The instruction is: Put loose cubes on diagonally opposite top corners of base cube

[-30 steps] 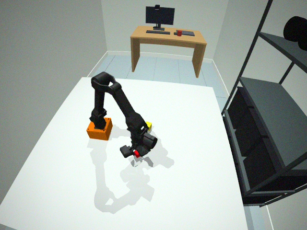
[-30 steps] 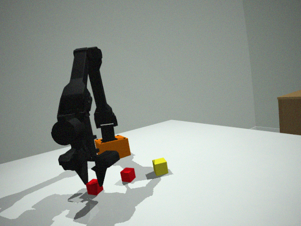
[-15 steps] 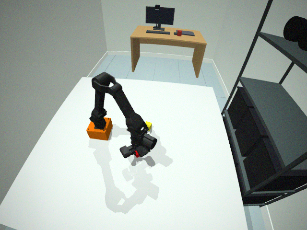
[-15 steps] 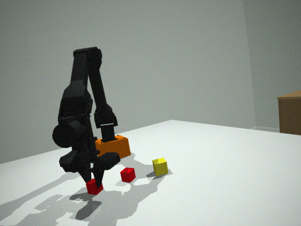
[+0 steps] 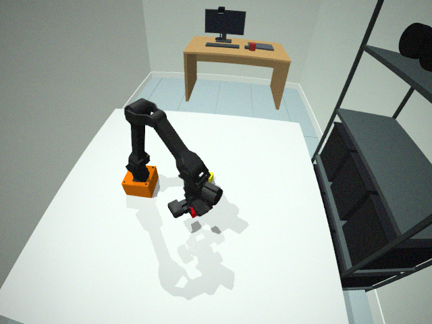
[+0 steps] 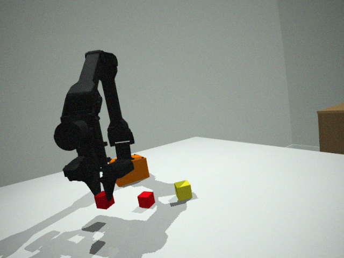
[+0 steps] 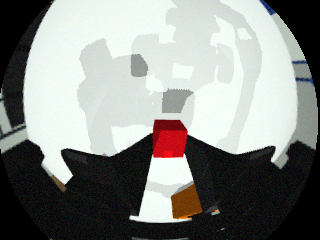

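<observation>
Apparently unlabelled, one red cube point(image 5: 193, 212) point(image 6: 103, 201) point(image 7: 169, 142) clamped in the pincer point(image 5: 191, 211) point(image 6: 104, 196) point(image 7: 168, 136).

From above, the arm point(image 5: 171, 136) point(image 6: 111, 94) hides 1 red cube point(image 6: 145, 200) and part of the yellow cube point(image 5: 210, 177) point(image 6: 183, 191)

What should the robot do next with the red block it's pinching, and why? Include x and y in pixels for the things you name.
I think the gripper point(image 5: 193, 212) point(image 6: 104, 195) point(image 7: 168, 136) should probably lift the held red cube point(image 5: 193, 212) point(image 6: 101, 201) point(image 7: 169, 142) a bit higher, keeping it level. It looks off the white table point(image 5: 264, 167) point(image 6: 250, 177) point(image 7: 55, 100), but the yellow cube point(image 5: 210, 177) point(image 6: 183, 191) it may need to go on has nothing on top, and the other red cube point(image 6: 145, 199) stands between them.
</observation>
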`<state>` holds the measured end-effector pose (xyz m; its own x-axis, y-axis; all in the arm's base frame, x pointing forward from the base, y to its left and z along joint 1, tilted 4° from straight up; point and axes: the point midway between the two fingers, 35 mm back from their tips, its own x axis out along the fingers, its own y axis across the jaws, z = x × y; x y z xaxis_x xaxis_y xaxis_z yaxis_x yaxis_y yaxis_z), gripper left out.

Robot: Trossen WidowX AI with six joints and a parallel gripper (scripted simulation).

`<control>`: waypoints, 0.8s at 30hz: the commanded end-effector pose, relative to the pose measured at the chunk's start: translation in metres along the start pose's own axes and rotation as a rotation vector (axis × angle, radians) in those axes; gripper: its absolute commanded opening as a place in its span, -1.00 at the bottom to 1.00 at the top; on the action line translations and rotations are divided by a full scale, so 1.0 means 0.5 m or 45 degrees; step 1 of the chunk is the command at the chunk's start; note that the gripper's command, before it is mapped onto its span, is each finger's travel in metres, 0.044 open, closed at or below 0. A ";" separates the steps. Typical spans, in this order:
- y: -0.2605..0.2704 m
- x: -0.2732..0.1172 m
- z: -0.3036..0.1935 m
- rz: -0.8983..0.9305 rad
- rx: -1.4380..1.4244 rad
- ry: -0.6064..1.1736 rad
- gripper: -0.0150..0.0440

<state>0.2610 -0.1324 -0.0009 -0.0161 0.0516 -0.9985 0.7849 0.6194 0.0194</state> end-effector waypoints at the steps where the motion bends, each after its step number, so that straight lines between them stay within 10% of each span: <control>1: 0.002 -0.032 0.005 0.007 -0.003 -0.009 -0.14; 24: 0.012 -0.136 -0.012 0.007 0.003 -0.010 -0.14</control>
<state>0.2593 -0.1324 0.0648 -0.0113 0.0498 -0.9987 0.7846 0.6196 0.0220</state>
